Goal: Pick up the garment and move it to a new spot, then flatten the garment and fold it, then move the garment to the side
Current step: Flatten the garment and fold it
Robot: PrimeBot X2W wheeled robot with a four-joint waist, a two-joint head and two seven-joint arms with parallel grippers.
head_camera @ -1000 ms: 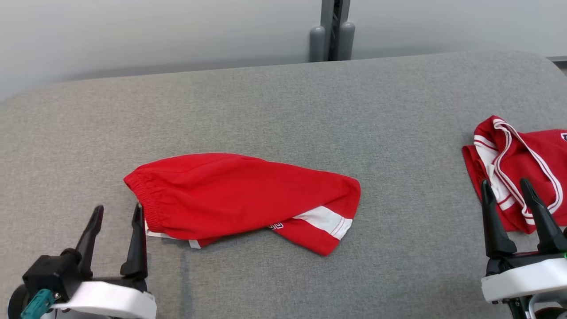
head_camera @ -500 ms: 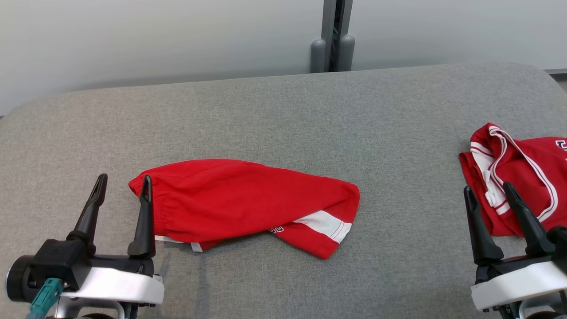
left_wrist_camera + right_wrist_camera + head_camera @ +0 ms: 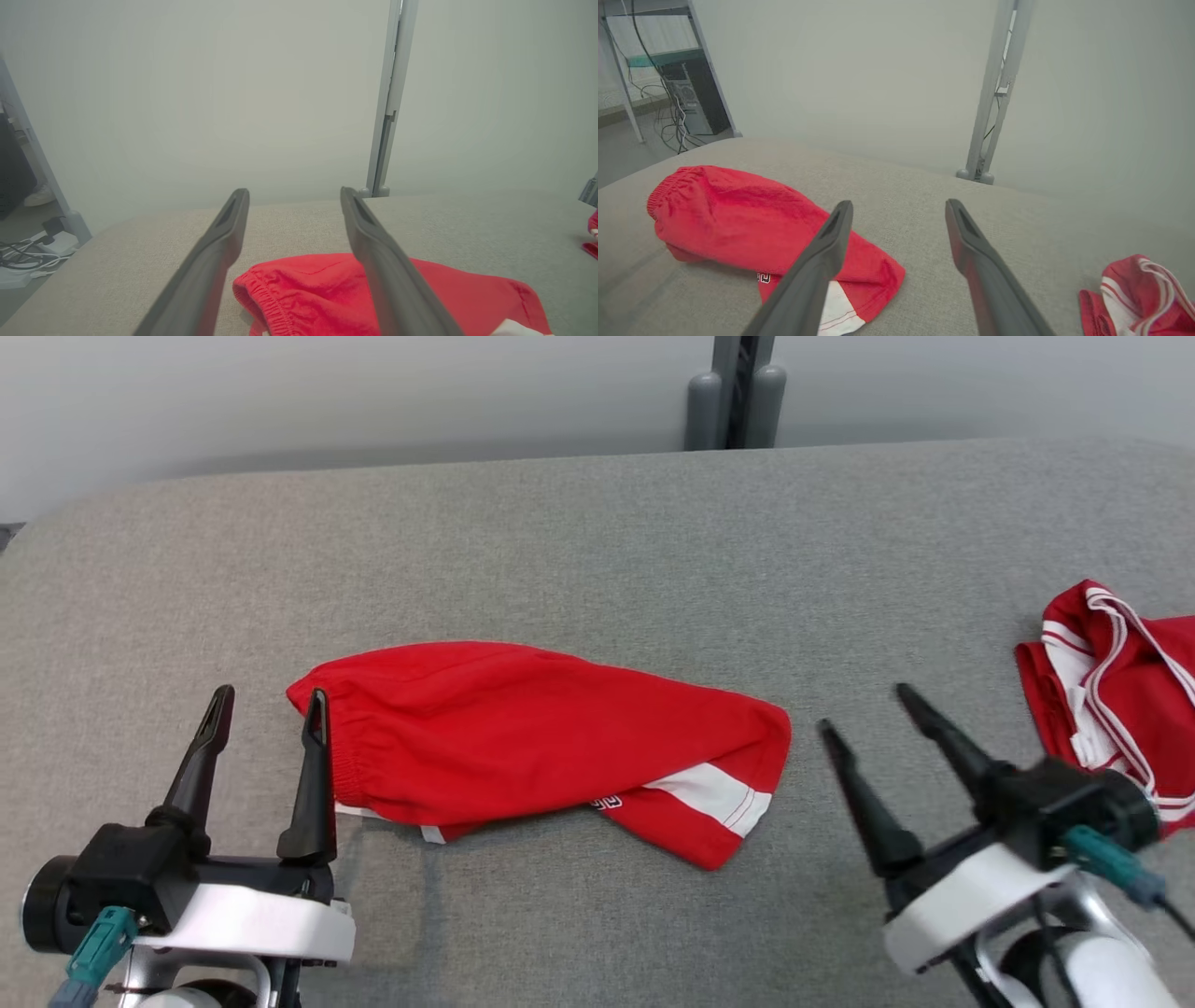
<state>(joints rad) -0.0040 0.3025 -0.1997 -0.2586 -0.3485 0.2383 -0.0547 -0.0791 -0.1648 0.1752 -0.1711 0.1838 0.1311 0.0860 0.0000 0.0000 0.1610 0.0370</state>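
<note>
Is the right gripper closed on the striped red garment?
No, the right gripper stands open over bare grey cushion, apart from the striped red garment.

The left gripper [image 3: 271,693] sits at the lower left of the head view. Its two dark fingers [image 3: 306,784] are spread wide and point almost straight up the picture, rising from a black block on a white wrist housing [image 3: 243,929]. The right gripper [image 3: 864,707] sits at the lower right, equally wide. Its fingers [image 3: 864,803] lean toward the robot's left, with the wrist turned inward and tilted. A teal plug [image 3: 93,952] hangs from the left wrist's outer side.
</note>
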